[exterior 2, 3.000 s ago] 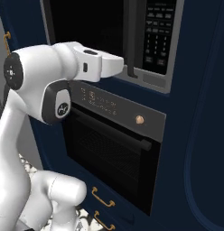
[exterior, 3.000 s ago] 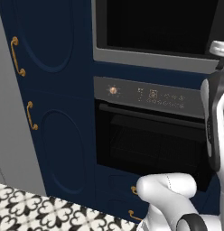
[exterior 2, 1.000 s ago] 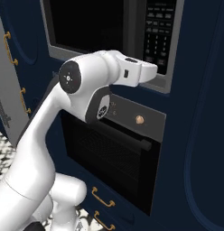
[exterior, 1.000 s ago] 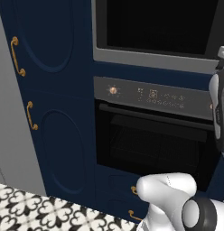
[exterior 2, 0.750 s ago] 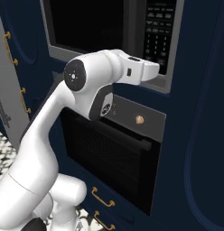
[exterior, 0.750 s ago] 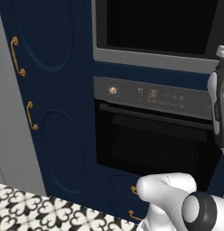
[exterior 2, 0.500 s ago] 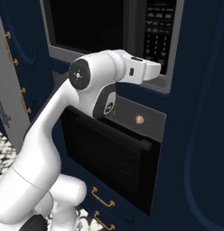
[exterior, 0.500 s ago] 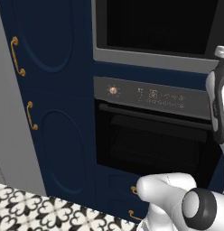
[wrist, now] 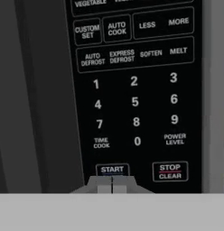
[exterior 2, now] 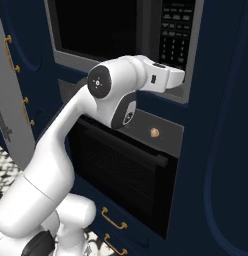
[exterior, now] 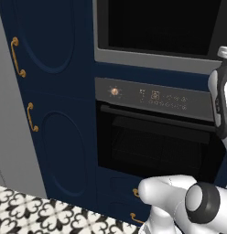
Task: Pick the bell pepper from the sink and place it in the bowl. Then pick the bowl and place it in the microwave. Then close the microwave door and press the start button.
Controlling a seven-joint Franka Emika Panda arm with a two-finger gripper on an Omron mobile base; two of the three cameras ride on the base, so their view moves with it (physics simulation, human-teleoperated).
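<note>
The microwave (exterior 2: 71, 52) is built in above the oven, and its black glass door (exterior: 156, 23) is shut flat in the grey frame. To the door's right is the keypad (exterior 2: 177, 30). In the hand view the START button (wrist: 112, 170) sits directly above my gripper (wrist: 112, 186), whose two tips are pressed together with nothing between them, right at the button's lower edge. In the right base view the hand (exterior 2: 166, 77) reaches the bottom of the keypad. The bell pepper, bowl and sink are out of view.
Under the microwave is a black oven (exterior: 152, 146) with a gold knob (exterior 2: 154, 132) and a bar handle (exterior 2: 126, 142). Navy cabinet doors with gold handles (exterior: 15, 57) stand to the left. The patterned tile floor (exterior: 33, 215) lies below.
Since three seconds ago the hand has swung right from in front of the door to the keypad. Over the last second it edged closer to the panel. The gripper stayed shut.
</note>
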